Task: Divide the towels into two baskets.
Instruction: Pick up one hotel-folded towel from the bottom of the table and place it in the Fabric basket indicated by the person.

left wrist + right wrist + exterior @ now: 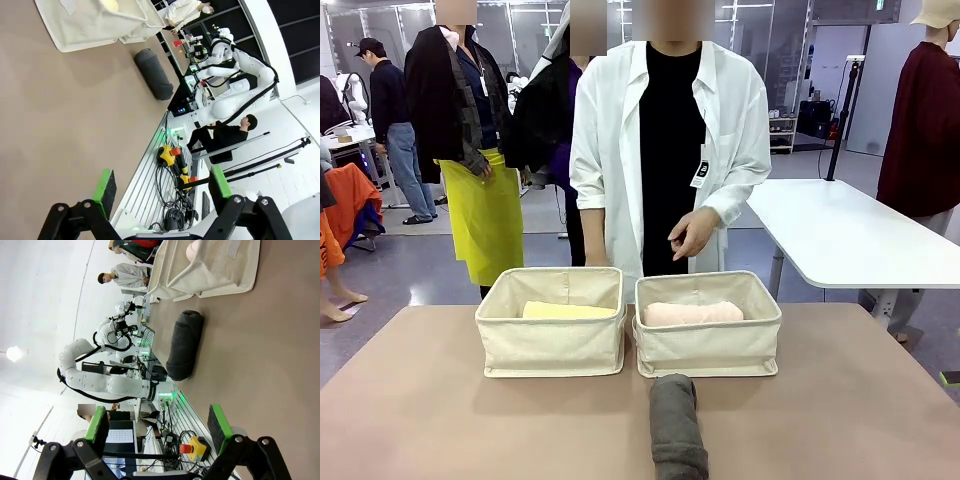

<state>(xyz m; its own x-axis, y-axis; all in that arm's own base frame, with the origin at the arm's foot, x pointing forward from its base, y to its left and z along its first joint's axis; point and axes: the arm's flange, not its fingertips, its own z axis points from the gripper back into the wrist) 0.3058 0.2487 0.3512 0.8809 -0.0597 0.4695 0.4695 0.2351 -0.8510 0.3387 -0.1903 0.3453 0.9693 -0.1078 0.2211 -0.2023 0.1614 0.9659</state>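
Our right pincer [157, 432] hung open and empty, the dark grey rolled terry towel [184, 344] lying ahead on the tabletop [260, 365]. It looked soft and squashy, so we'd pinch mid-roll.

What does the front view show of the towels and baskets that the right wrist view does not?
Front view alone: the pale yellow terry towel lying in the left beige canvas basket, and the person's hand above the far rim of the right beige canvas basket.

Right wrist view alone: the right gripper with its green pads apart, open and holding nothing.

Both: the dark grey rolled towel lying on the table in front of the right basket, and the pale pink towel inside that basket.
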